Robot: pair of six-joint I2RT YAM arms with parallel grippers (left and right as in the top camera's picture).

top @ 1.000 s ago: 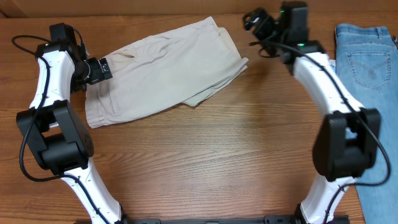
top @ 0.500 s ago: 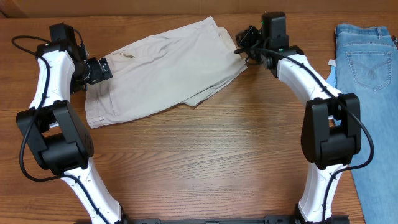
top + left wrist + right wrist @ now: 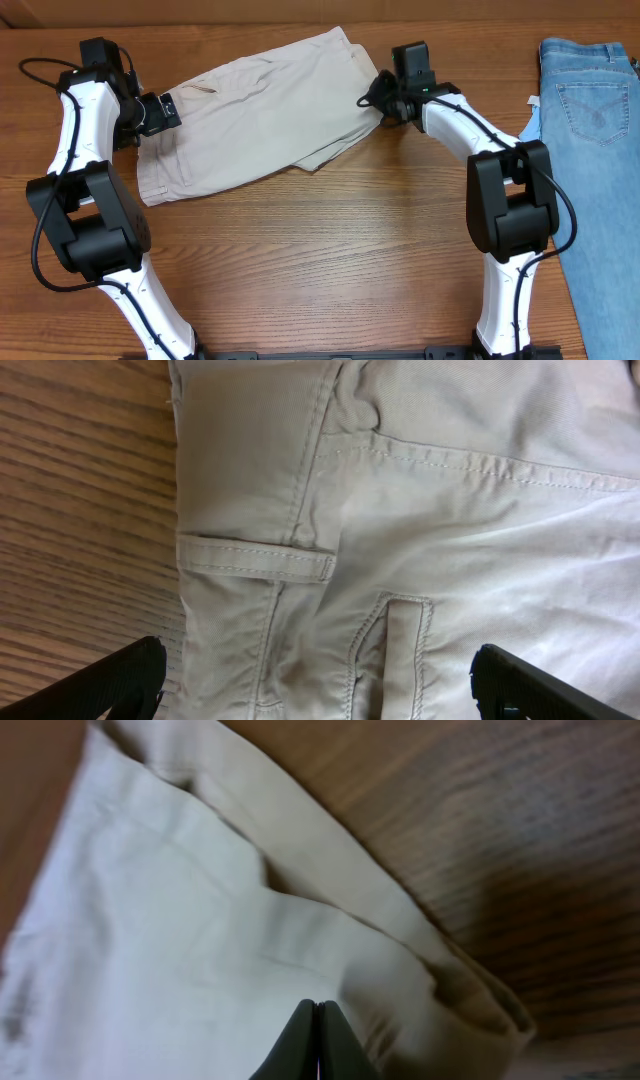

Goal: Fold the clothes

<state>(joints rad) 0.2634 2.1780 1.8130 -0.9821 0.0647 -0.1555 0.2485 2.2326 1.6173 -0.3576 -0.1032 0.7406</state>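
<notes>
One pair of trousers (image 3: 262, 112) slants upper-right, waistband (image 3: 148, 176) lower-left.

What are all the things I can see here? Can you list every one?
trousers: one pair, light beige, lying partly folded at the back of the table, left of the middle.
jeans: one pair, light blue, along the right edge.
table: one, brown wood, under everything.
left arm: one, white and black, left side.
right arm: one, white and black, right side.
left tool: one, black, open over the trousers' waistband.
right tool: one, black, shut, at the trousers' right edge.
</notes>
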